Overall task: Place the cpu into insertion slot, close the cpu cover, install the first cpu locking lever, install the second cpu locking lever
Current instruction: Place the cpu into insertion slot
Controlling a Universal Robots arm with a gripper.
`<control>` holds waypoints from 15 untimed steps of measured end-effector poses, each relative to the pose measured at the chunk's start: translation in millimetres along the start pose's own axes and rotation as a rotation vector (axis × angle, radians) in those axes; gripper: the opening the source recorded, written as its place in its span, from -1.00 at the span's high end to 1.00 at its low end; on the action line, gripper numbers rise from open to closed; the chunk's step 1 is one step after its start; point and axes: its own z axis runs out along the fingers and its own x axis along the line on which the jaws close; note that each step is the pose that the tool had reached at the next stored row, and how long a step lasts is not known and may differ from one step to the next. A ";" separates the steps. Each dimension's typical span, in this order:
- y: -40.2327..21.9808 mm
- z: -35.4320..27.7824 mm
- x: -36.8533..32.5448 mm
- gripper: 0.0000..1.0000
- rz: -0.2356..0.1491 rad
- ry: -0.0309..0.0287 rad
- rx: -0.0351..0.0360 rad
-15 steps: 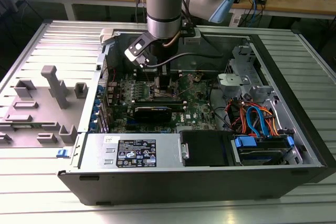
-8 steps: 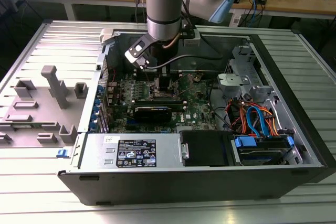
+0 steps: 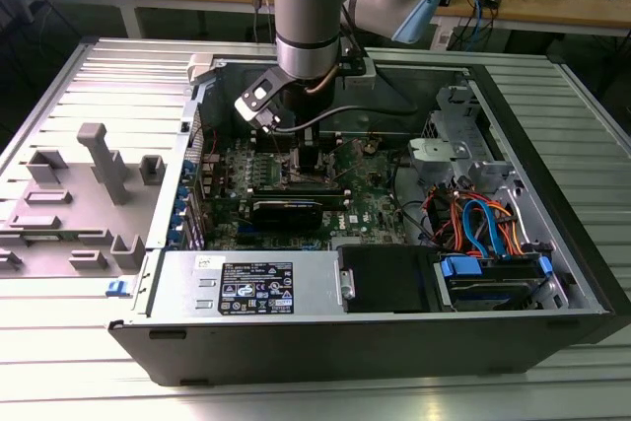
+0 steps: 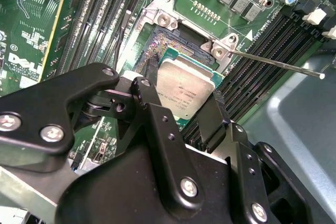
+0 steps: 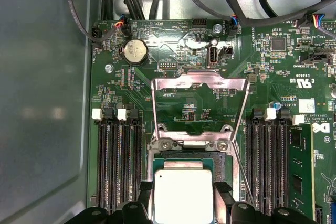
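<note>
The cpu (image 4: 185,88), a flat square chip with a dull silver top, sits between my gripper's (image 4: 181,95) two black fingers, which press on its opposite edges. It hangs low over the insertion slot (image 4: 170,43), whose dark pin field shows beyond the chip's far edge. In the first wrist view the cpu (image 5: 182,195) covers most of the insertion slot (image 5: 157,153), and the cpu cover (image 5: 199,83) stands swung open behind it. A thin locking lever (image 4: 278,65) sticks out unlatched beside the socket. In the exterior view the gripper (image 3: 308,160) reaches down into the open computer case.
Long black memory slots (image 5: 115,156) flank the socket on both sides. A black card (image 3: 286,210) lies just in front of it, with the power supply (image 3: 246,288) and drive cables (image 3: 483,224) nearer. The grey case wall (image 5: 42,103) stands close. Grey fixtures (image 3: 99,160) sit outside the case.
</note>
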 end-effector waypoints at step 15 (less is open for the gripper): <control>-0.6 3.2 -0.3 -0.08 -0.002 -0.0398 -0.0013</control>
